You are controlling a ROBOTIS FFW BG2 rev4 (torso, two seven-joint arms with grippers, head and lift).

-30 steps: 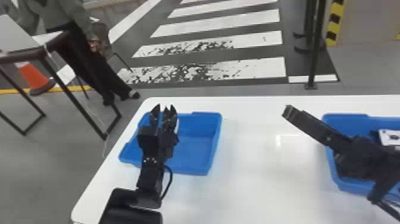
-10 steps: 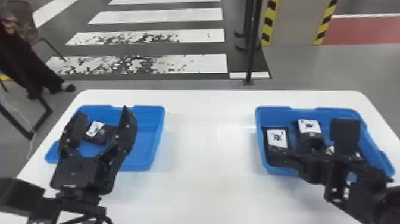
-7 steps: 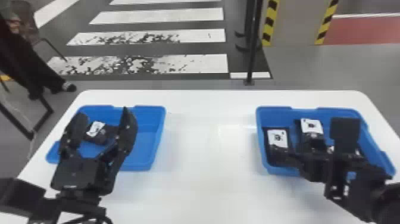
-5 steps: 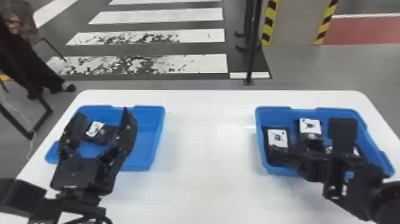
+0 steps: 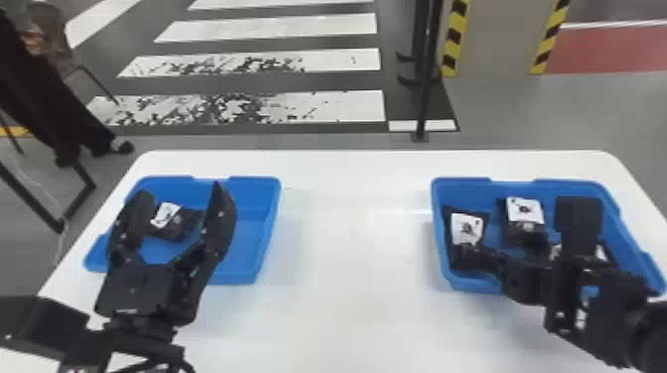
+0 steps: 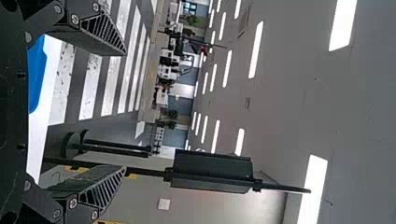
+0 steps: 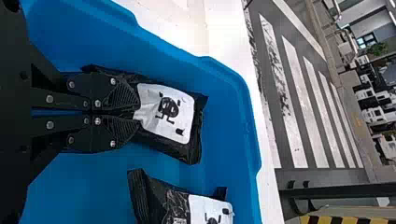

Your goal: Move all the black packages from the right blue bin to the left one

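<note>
Blk pkg — in L bin

Two blue bins, four black packages (one mostly hidden)

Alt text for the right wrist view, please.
The black two-fingered right gripper has its jaws closed on one end of a soft black package with a white printed label, inside a blue plastic bin. A second black package with a white label lies beside it; beyond are a white tabletop and floor with white stripes.
</note>
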